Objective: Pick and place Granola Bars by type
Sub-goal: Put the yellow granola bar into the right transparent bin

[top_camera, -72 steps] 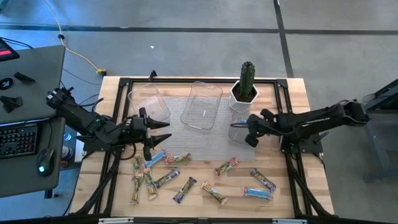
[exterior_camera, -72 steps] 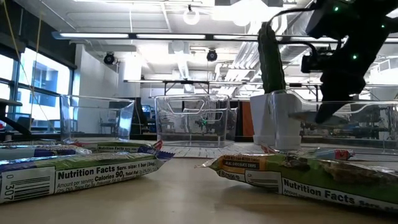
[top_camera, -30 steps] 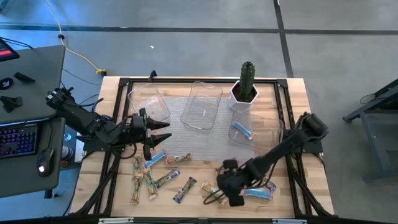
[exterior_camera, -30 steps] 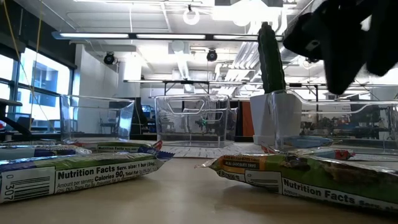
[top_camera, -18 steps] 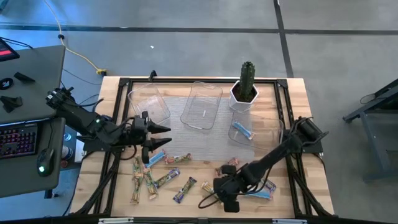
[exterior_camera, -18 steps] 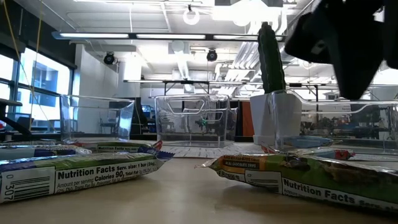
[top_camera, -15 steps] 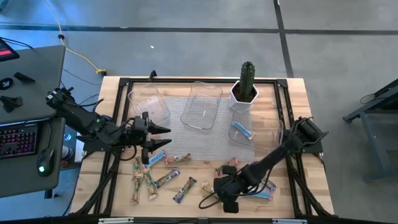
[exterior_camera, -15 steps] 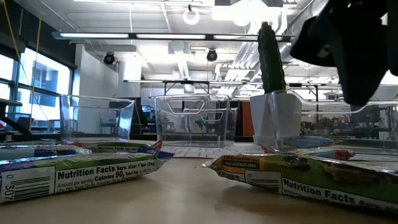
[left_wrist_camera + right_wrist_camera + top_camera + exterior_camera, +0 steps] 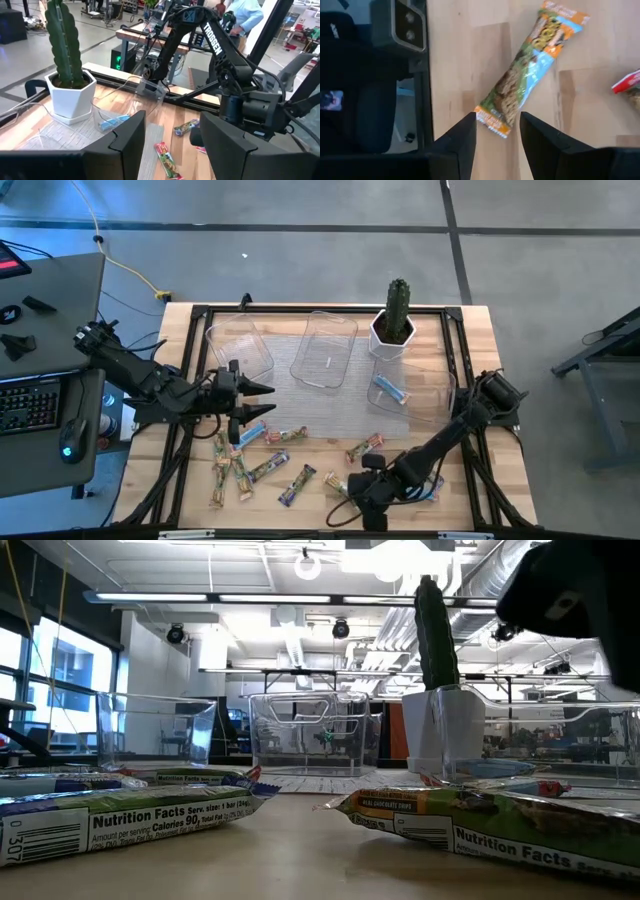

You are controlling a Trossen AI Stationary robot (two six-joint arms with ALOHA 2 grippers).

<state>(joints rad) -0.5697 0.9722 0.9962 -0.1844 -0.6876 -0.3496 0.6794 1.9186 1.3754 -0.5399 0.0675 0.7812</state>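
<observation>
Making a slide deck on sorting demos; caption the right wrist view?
Open right gripper poised over a light blue and orange granola bar lying on the wooden table.

From my seat the readable stuff is mostly wrapper print in the low view. The near-left granola bar (image 9: 120, 815) has "Nutrition Facts" on it, with "Calories 90" under that and a barcode at its left end showing the digits "307". The bar right of it (image 9: 480, 820) also says "Nutrition Facts" — there's an orange strip of smaller print further left on that wrapper, but it's too tiny for me to make out. A bar behind the first one (image 9: 190, 778) shows no readable "Nutrition Facts" line.

In the left wrist view, the right arm (image 9: 212, 40) has "TROSSEN" in white letters down its upper link — clear as day.
</observation>
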